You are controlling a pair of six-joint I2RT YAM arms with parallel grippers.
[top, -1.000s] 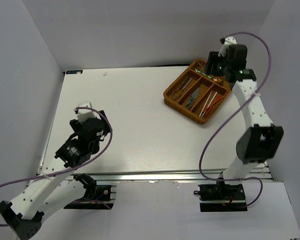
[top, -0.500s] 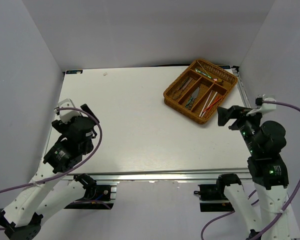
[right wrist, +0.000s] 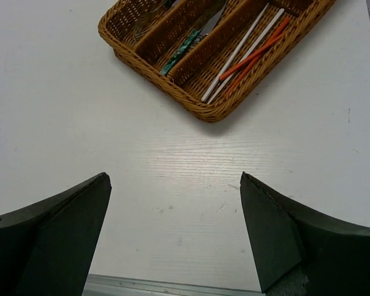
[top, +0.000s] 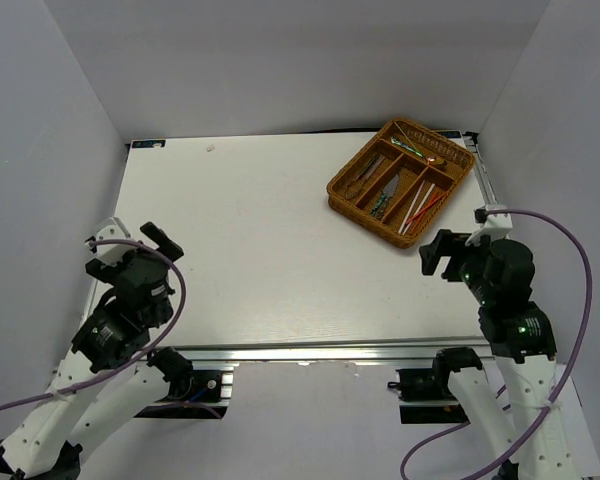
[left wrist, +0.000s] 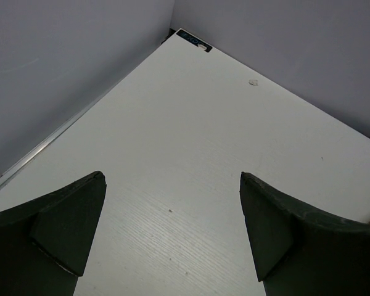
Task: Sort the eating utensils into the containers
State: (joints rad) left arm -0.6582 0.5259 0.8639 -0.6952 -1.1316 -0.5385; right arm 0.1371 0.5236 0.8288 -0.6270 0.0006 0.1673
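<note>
The brown wicker tray (top: 334, 187) sits at the table's far right, and its long compartments are the containers. The eating utensils lie inside it: red-orange and pale chopsticks (top: 423, 204) in the right compartment, a teal-handled piece (top: 383, 205) in the middle one, and darker pieces further left. In the right wrist view, the tray's near rim (right wrist: 205, 111), the chopsticks (right wrist: 254, 53) and the teal handle (right wrist: 184, 48) show ahead. My right gripper (top: 436, 254) (right wrist: 172, 180) hangs open and empty over bare table, short of the tray. My left gripper (top: 131, 243) (left wrist: 171, 179) is open and empty at the near left.
Grey walls close in the white table (top: 260, 230) on the left, back and right. A metal rail (top: 310, 350) runs along the near edge. A small blue label (left wrist: 191, 39) marks the far left corner. A purple cable (top: 570, 260) loops beside the right arm.
My right arm has pulled back from the far side of the tray to the near right, with its jaws now wide. My left arm has drawn back towards the near left edge.
</note>
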